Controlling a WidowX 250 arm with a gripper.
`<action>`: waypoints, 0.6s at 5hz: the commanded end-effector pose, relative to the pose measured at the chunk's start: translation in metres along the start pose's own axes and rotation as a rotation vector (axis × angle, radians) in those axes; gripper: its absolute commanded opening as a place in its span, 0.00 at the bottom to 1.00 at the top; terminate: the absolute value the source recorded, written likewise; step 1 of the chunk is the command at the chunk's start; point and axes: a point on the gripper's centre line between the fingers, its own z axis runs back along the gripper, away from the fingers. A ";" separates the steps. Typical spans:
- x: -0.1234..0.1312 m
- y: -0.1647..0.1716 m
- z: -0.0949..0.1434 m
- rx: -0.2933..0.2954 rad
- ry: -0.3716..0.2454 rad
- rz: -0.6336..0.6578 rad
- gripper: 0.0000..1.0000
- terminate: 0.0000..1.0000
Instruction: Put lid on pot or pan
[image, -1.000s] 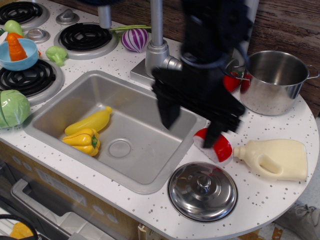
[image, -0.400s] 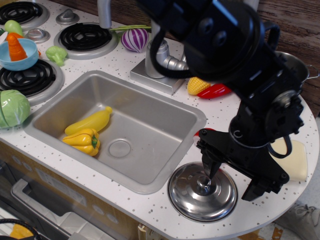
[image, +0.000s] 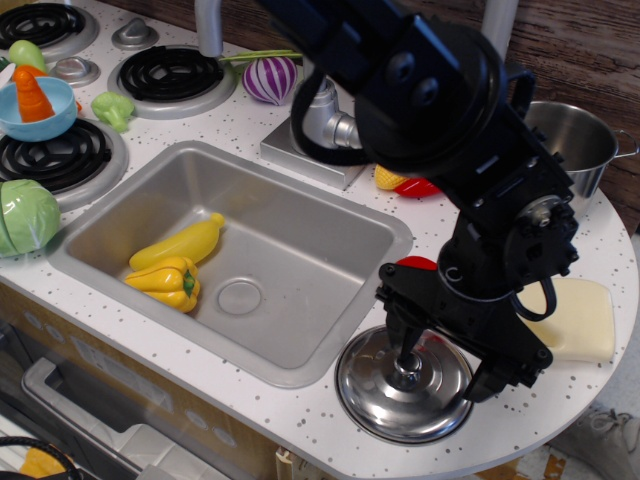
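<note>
Tool (image: 440, 368) open over lid (image: 403, 384) knob — pot (image: 567, 146) well apart.

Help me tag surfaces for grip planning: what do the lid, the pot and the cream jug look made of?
Lid: polished steel, mirror reflections. Pot: likely the same, brushed inside. Cream jug: probably matte plastic, no glare.

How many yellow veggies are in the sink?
2. A long yellow squash lies in the sink on its left side, and a yellow pepper sits right beside it, nearer the front. The arm hides none of the basin floor.
</note>
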 end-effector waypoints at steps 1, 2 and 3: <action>0.006 0.011 0.012 -0.014 -0.016 -0.028 1.00 0.00; 0.005 0.018 0.006 -0.041 -0.022 -0.026 1.00 0.00; 0.004 0.021 0.000 -0.050 -0.034 -0.021 1.00 0.00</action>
